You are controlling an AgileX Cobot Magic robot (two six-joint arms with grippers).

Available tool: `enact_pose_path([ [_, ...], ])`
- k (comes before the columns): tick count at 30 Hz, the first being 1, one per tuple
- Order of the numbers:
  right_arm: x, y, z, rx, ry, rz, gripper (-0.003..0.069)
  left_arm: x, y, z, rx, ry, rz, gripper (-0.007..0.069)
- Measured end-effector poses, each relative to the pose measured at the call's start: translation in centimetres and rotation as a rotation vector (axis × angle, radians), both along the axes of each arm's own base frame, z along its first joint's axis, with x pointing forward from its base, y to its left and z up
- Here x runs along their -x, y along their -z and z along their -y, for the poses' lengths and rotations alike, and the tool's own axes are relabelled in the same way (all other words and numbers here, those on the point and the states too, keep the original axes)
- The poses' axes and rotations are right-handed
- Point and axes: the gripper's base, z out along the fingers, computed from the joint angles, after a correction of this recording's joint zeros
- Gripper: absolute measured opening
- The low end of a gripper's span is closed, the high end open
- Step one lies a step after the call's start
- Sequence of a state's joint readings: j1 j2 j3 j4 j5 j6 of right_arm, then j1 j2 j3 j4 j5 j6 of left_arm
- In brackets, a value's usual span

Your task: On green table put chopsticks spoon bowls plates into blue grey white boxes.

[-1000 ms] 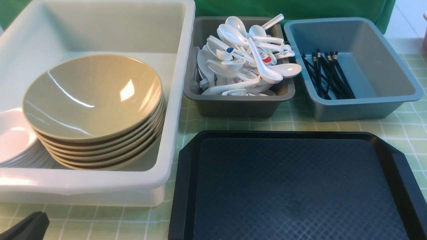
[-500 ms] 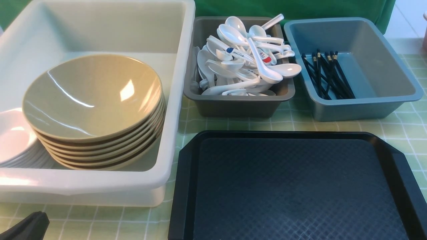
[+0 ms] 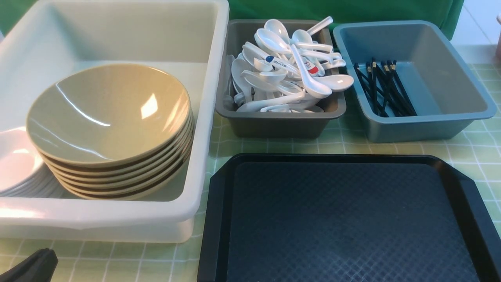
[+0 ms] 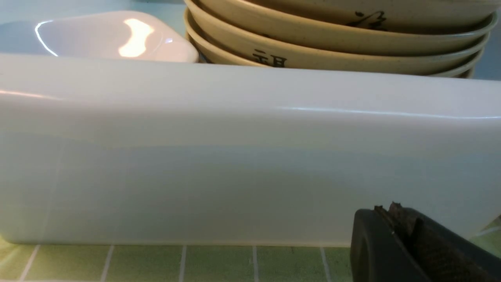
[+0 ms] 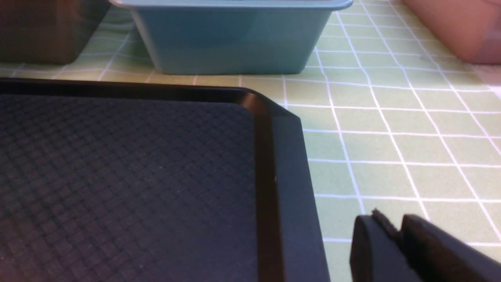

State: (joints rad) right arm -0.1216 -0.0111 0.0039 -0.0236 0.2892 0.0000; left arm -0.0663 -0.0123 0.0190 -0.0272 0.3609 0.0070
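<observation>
A stack of tan bowls (image 3: 109, 129) and white plates (image 3: 15, 160) sit in the white box (image 3: 117, 219) at the left. White spoons (image 3: 285, 66) fill the grey box (image 3: 278, 125). Black chopsticks (image 3: 383, 88) lie in the blue box (image 3: 430, 125). My left gripper (image 3: 31, 266) is shut and empty, above the table before the white box's front wall (image 4: 235, 156); its jaws (image 4: 387, 211) are pressed together. My right gripper (image 5: 387, 223) is part open and empty, beside the black tray's right edge; it does not show in the front view.
A black tray (image 3: 344, 219) lies bare at front centre-right, also in the right wrist view (image 5: 137, 176). The green checked table (image 5: 391, 137) stretches to its right. A pink container (image 5: 458, 27) stands at the far right.
</observation>
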Motion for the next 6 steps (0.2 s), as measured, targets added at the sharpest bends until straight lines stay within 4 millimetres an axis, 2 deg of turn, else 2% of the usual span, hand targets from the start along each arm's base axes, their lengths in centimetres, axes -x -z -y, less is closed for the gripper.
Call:
enact_pose_path([
  [6, 0.0, 0.0, 0.0, 0.0, 0.0, 0.0, 0.0112, 0.0, 0.0, 0.0, 0.0, 0.0, 0.0, -0.0001],
])
